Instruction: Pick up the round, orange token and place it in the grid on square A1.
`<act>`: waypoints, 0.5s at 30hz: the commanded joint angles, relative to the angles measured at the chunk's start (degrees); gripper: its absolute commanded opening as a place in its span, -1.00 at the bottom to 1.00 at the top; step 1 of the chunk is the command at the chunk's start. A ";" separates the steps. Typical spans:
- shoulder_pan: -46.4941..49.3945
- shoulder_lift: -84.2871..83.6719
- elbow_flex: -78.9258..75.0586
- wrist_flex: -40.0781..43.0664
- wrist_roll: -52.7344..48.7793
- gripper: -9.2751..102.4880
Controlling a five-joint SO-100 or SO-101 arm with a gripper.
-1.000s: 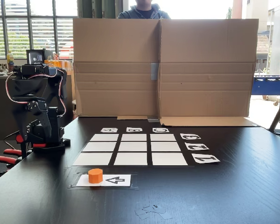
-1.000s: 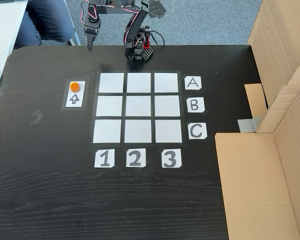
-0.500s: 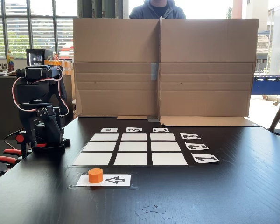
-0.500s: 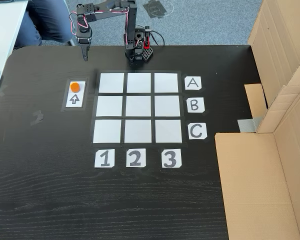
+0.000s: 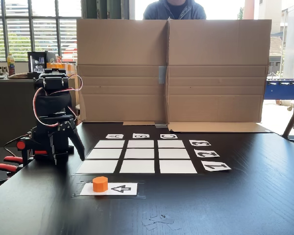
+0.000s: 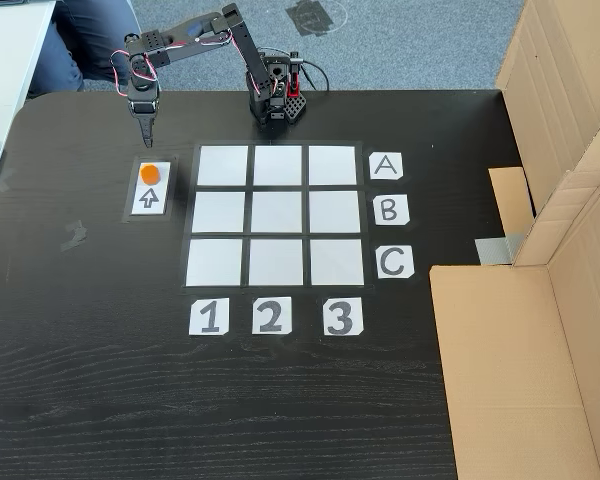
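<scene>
Token (image 5: 100, 184), a short orange cylinder, sits nearest on the arrow card (image 5: 123, 188), at nine o'clock from the grid (image 6: 276, 214). It looks light, rigid and smooth; pinching its curved sides seems best. Beyond, the gripper (image 6: 145, 139) hangs narrow above the table (image 5: 235, 205). A fixed view from above reads A1 (image 6: 222, 166).

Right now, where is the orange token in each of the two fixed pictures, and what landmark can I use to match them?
A fixed view, from table height: the token is at lower left, in front of the grid, on the left end of the arrow card.
A fixed view, from above: the token is at upper left, left of the grid, just below the gripper.
Shared landmark: the arrow card under the token.
</scene>
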 commanded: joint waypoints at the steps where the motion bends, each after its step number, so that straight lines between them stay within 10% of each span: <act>1: -2.29 -0.62 -4.57 0.00 0.62 -0.28; 15: -9.49 -5.71 -8.96 -0.53 1.41 -0.27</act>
